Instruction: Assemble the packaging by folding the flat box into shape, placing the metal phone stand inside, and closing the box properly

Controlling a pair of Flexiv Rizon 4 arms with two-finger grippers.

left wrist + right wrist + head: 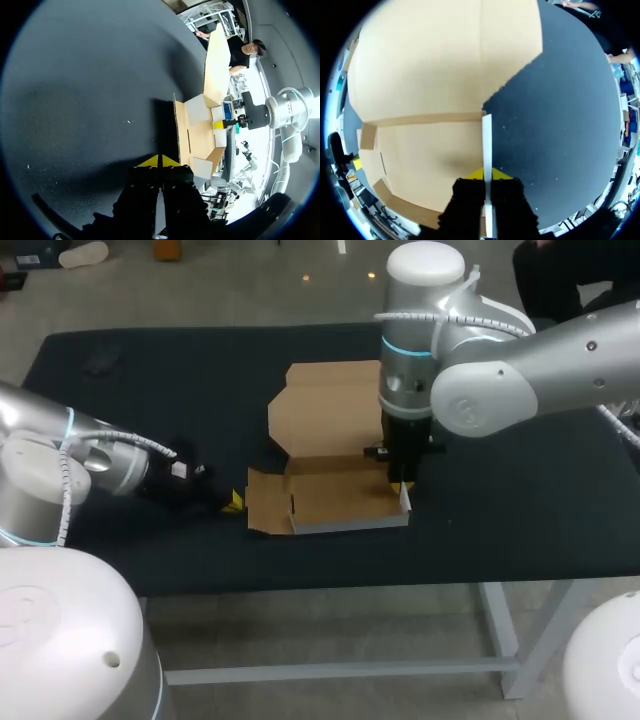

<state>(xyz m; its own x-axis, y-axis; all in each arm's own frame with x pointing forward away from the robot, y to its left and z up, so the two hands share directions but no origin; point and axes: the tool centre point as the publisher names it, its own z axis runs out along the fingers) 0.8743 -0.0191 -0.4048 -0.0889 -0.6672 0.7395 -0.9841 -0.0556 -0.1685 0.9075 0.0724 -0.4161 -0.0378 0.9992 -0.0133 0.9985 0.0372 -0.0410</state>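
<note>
One box (330, 420): brown cardboard, half-folded, lid lay flat, pointing to the far edge
Right gripper (486, 174): pinched box's thin upright wall
Left gripper (159, 161): clenched, empty

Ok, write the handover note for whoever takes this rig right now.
Left claw: shut, empty, low over the table, just off the left end of the box.
Right claw: shut on the side wall at the box's right end, holding it upright.
Box: tray partly formed, front wall up, lid open behind it.
Left to do: finish the walls, put in the phone stand (I cannot spot it in these views), close the lid.
</note>
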